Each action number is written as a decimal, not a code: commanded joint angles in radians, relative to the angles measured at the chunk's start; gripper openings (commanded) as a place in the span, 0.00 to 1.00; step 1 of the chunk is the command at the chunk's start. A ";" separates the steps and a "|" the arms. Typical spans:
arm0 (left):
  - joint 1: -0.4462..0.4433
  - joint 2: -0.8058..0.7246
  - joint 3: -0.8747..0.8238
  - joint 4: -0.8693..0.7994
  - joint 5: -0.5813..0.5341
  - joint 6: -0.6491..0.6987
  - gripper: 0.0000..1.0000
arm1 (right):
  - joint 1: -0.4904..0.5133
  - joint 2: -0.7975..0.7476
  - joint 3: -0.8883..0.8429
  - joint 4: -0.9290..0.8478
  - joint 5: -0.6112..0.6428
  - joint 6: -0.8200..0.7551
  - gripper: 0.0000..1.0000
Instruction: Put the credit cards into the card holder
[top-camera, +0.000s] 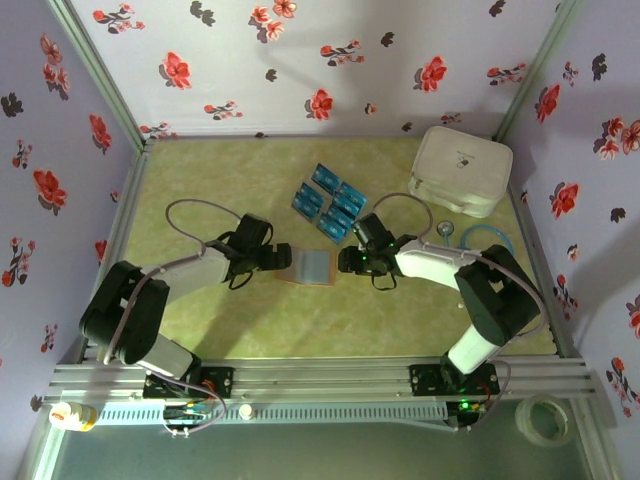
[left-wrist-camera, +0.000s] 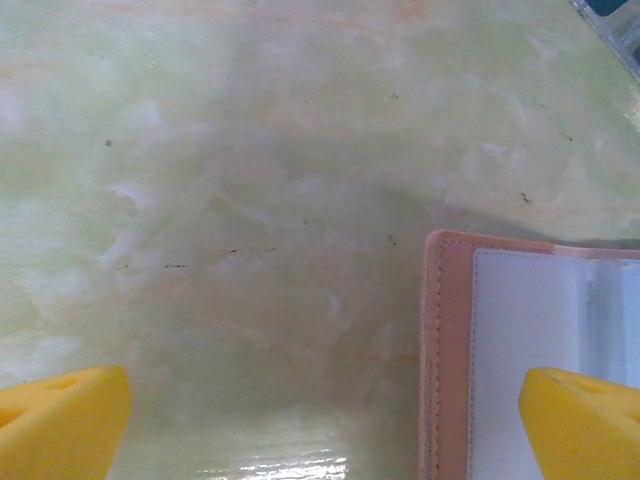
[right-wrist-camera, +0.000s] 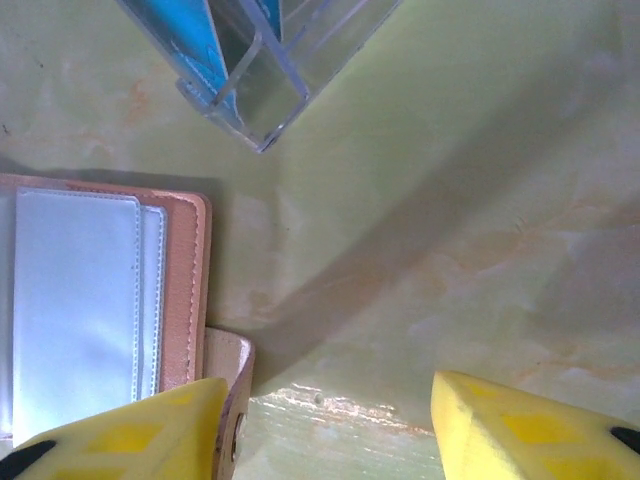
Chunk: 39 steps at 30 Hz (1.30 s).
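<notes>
The card holder (top-camera: 311, 266) lies open on the green table between my two grippers, its clear sleeves facing up. Several blue credit cards (top-camera: 328, 200) lie in clear cases just behind it. My left gripper (top-camera: 275, 258) is open at the holder's left edge. In the left wrist view, one yellow fingertip (left-wrist-camera: 580, 420) hangs over the holder (left-wrist-camera: 520, 350). My right gripper (top-camera: 345, 262) is open at its right edge. The right wrist view shows the holder (right-wrist-camera: 90, 300), its snap tab (right-wrist-camera: 230, 380) beside one fingertip (right-wrist-camera: 130, 430), and a cased card (right-wrist-camera: 215, 50) ahead. Nothing sits between either pair of fingers.
A big white rounded box (top-camera: 462, 170) stands at the back right, with a pale blue ring (top-camera: 487, 240) on the table in front of it. Flowered walls close in the table on three sides. A tape roll (top-camera: 545, 418) lies beyond the near rail.
</notes>
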 joint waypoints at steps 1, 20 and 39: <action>-0.007 -0.003 0.011 -0.012 -0.031 0.031 1.00 | -0.009 -0.062 0.009 0.006 -0.008 0.018 0.56; 0.048 -0.045 0.077 -0.073 -0.045 -0.012 1.00 | -0.023 -0.004 0.392 -0.259 0.074 -0.265 0.59; 0.133 -0.098 0.030 -0.093 0.005 -0.025 1.00 | -0.023 0.318 0.873 -0.509 0.159 -0.437 0.50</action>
